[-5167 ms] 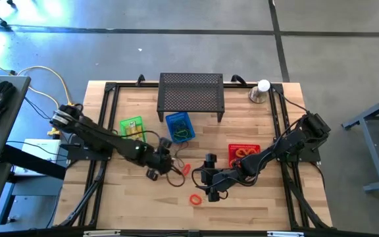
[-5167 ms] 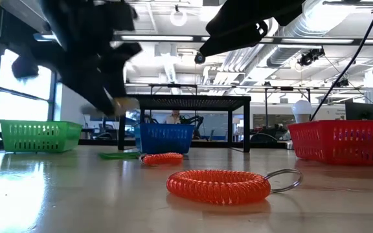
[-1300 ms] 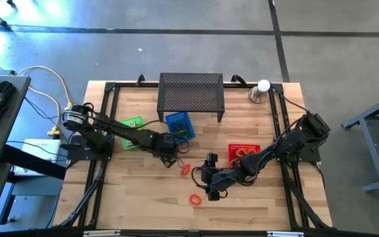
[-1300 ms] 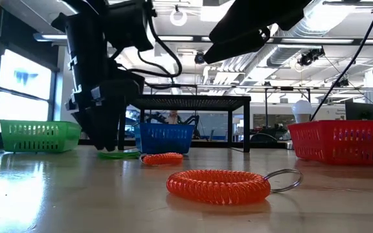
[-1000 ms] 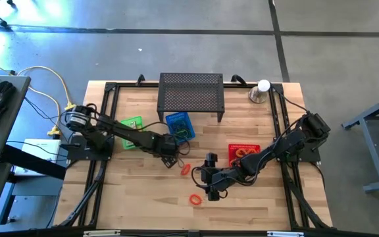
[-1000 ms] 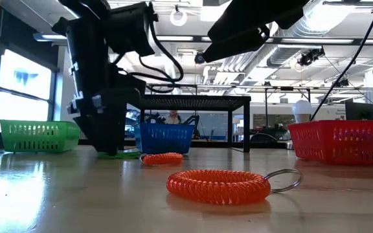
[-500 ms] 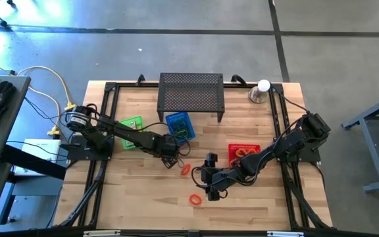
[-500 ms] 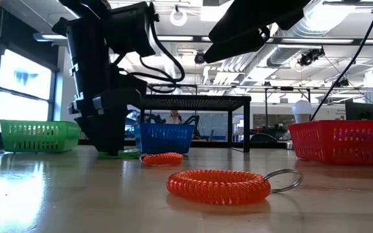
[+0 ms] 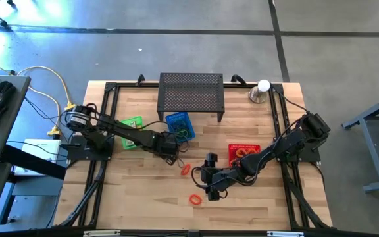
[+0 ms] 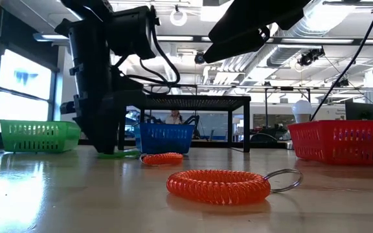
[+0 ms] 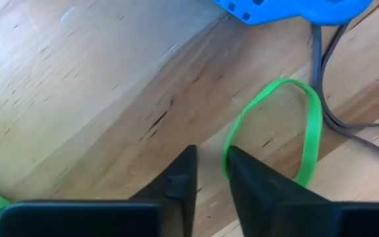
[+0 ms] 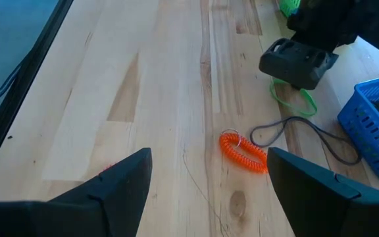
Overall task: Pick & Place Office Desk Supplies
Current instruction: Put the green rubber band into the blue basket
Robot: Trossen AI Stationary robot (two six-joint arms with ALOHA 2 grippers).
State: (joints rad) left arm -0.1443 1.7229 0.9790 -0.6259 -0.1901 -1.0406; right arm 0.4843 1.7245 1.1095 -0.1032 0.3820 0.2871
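Observation:
A green rubber band (image 11: 275,131) lies flat on the table in front of the blue basket (image 9: 179,126). My left gripper (image 11: 210,172) points down at its near edge with the tips at the table (image 10: 111,150). Its fingers are almost together, with a narrow strip of wood showing between them. My right gripper (image 12: 209,191) hovers wide open above the middle of the table (image 9: 210,187). One orange coil (image 12: 243,151) lies ahead of it. A second orange coil with a key ring (image 10: 219,186) lies toward the near edge (image 9: 195,198). My left gripper comes from above, pointing down, at the green band's near edge (image 11: 227,153). That edge runs along the inner side of one fingertip (image 11: 242,172) and passes under it. I cannot tell whether the band lies between the fingers. The band rests flat on the wood.
A green basket (image 9: 131,125) and a red basket (image 9: 245,155) stand left and right. The black perforated stand (image 9: 191,94) and the silver cup with a white ball (image 9: 260,91) are at the far edge. A grey cable (image 12: 308,141) loops by the band. Bare wood lies along the near edge.
My left gripper has sunk the last bit onto the table at the green band and then stayed there. The right arm and both coils have kept still.

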